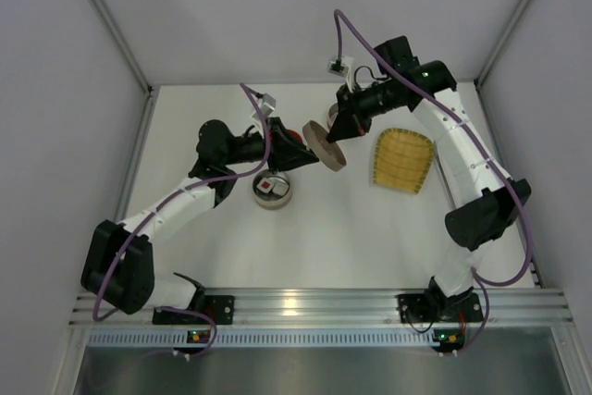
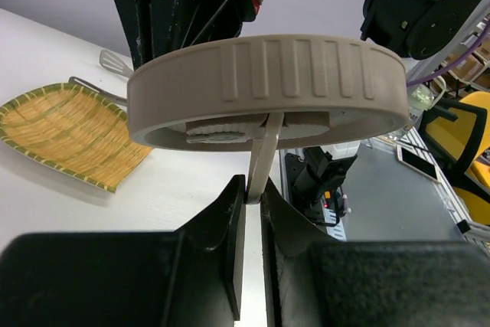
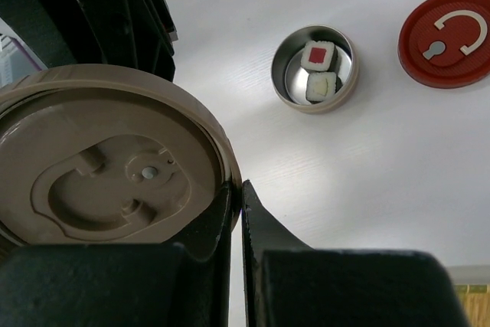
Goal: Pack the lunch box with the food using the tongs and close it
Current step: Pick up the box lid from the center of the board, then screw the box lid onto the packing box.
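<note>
1. Beige lid (image 2: 268, 82) hangs on edge in the air, up and to the right of the tin (image 3: 277, 74), between both grippers.
2. Left gripper (image 2: 253, 193) has its fingers pinched on the lid's thin handle (image 2: 262, 151).
3. Right gripper (image 3: 236, 189) has its fingers pressed together on the lid's rim.
4. Food (image 3: 316, 55): two rolls lie side by side inside the open tin, one red-centred, one pale-centred.
5. Red lid (image 3: 421, 67) lies flat near the tin, on its far side.
6. Mat (image 1: 404, 161) lies well right of the tin; tongs (image 2: 113, 60) peek out behind it, farther still from the tin.
</note>
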### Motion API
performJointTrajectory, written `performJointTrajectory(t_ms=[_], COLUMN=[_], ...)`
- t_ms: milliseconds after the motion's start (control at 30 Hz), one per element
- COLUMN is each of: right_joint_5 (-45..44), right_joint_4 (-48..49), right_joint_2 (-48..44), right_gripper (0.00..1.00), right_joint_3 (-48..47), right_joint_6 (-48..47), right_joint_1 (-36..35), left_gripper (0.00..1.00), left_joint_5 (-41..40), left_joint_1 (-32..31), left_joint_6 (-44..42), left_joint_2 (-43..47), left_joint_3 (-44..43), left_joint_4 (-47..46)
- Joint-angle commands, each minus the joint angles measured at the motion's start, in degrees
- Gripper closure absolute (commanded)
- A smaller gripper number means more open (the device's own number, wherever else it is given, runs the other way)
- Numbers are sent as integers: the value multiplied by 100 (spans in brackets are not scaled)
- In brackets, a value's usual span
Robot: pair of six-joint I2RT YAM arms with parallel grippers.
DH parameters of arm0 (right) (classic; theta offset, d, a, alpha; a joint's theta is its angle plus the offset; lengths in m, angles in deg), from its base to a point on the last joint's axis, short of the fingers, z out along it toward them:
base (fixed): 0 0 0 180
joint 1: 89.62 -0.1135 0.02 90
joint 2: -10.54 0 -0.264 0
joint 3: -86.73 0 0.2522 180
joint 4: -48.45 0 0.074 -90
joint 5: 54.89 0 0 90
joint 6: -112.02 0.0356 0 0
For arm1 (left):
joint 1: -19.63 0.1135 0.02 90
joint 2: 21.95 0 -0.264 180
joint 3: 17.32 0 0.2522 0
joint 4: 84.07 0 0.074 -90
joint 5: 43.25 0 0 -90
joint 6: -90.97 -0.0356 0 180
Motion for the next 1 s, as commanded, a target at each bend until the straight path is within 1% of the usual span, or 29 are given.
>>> performJointTrajectory(t_ms=[0,33,267,467,633,700,833,867,967], right_joint_5=[311,294,258,302,311,302,285,276,267], right_joint_4=[195,195,195,169,151,160,160,168,177], right_joint_2=[-28,-28,-64,-99,-108,-99,-90,-90,-90], right_gripper=[100,100,100,100,100,100,100,100,100], right_joint_3=[57,66,101,198,295,295,295,295,303], right_joint_6=[-96,-96,-149,-210,-246,-246,-237,-228,-211], right_joint_1=[-40,-41,-32,-40,-41,-41,-41,-41,-49], left_gripper=[99,100,99,94,89,89,83,80,78], left_joint_5=[79,61,-132,-238,-290,-282,-264,-264,-282], left_joint_1=[-40,-40,-40,-48,-40,-40,-40,-40,-40], left_joint_6=[286,348,699,621,665,673,691,691,709], left_joint_2=[234,243,278,234,172,137,111,111,93], left_joint_3=[-136,-136,-189,-329,-443,-496,-593,-619,-637], left_joint_4=[-204,-213,-310,-73,-125,-125,-169,-169,-187])
